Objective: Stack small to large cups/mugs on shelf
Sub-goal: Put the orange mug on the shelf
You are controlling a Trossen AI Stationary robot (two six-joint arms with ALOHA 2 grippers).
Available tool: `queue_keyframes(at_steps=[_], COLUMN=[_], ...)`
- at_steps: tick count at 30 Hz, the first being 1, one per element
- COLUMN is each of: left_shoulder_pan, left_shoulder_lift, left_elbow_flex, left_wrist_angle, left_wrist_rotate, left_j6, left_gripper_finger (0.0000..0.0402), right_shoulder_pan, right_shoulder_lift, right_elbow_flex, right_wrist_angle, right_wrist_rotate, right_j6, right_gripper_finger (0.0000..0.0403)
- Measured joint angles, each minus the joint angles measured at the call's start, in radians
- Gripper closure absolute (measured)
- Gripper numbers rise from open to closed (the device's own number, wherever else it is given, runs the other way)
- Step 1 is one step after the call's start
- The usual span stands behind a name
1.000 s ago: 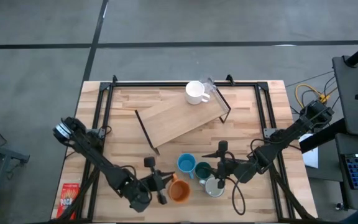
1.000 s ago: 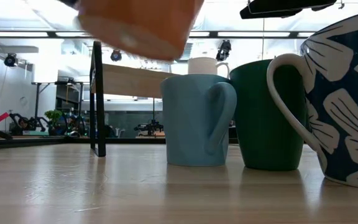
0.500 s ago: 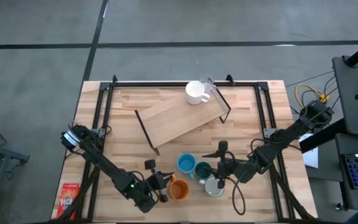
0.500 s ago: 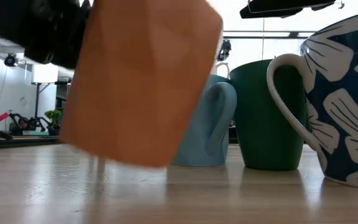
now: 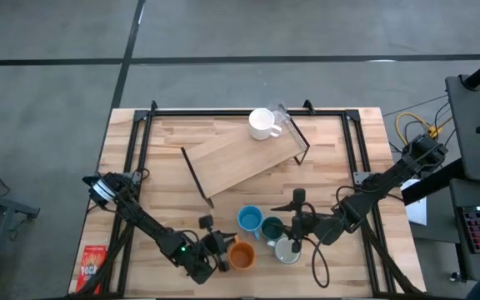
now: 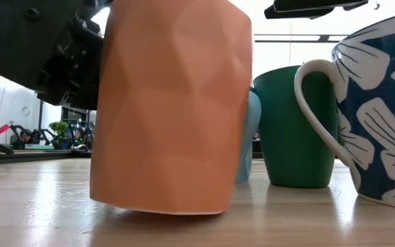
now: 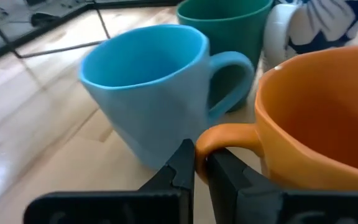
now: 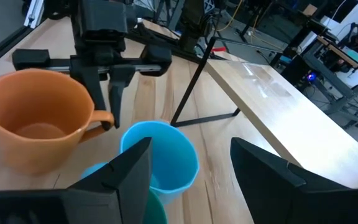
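My left gripper [image 5: 220, 252] is shut on the orange mug [image 5: 241, 255] near the table's front edge; the mug fills the low view [image 6: 170, 103]. The light blue mug [image 5: 250, 220], the dark teal mug [image 5: 272, 227] and a blue-and-white flowered mug [image 5: 288, 251] stand on their bases beside it. My right gripper [image 5: 297, 223] hangs open over the teal and flowered mugs, touching nothing. A white mug [image 5: 262, 123] stands on the wooden shelf [image 5: 240, 162] at its far end. My left gripper pinches the orange mug's handle [image 7: 215, 138] between its two fingertips, at the loop's outer curve. The fingers come about level from the table's left side. The mug is upright, slightly tilted, its base [image 6: 163, 206] at the tabletop; whether it rests there I cannot tell.
A clear glass [image 5: 281, 117] stands next to the white mug on the shelf. A red packet [image 5: 93, 265] lies at the table's front left corner. Black frame rails [image 5: 140, 142] run along the table's sides. Bare tabletop lies left of the shelf.
My left gripper has come down with the orange mug, still shut on its handle. The mug, lifted clear above the table a second ago, now has its base down at the tabletop in front of the light blue mug.
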Motion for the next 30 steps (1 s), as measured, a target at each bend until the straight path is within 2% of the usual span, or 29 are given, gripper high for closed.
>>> queue_keyframes(at_steps=[12, 25, 30], left_shoulder_pan=[-0.002, -0.005, -0.017], left_shoulder_lift=[0.0, -0.055, -0.116], left_elbow_flex=[0.001, 0.041, 0.044], left_wrist_angle=[0.01, 0.015, 0.041], left_wrist_rotate=[0.013, 0.019, -0.022], left_j6=[0.021, 0.239, 0.316], left_gripper_finger=[0.0396, 0.0396, 0.0396], right_shoulder_pan=[0.0, 0.0, 0.0], right_shoulder_lift=[0.0, 0.0, 0.0], right_elbow_flex=[0.0, 0.0, 0.0], right_wrist_angle=[0.0, 0.0, -0.001], right_wrist_rotate=[0.0, -0.001, -0.003], right_j6=[0.001, 0.001, 0.001], right_gripper_finger=[0.0193, 0.0193, 0.0193])
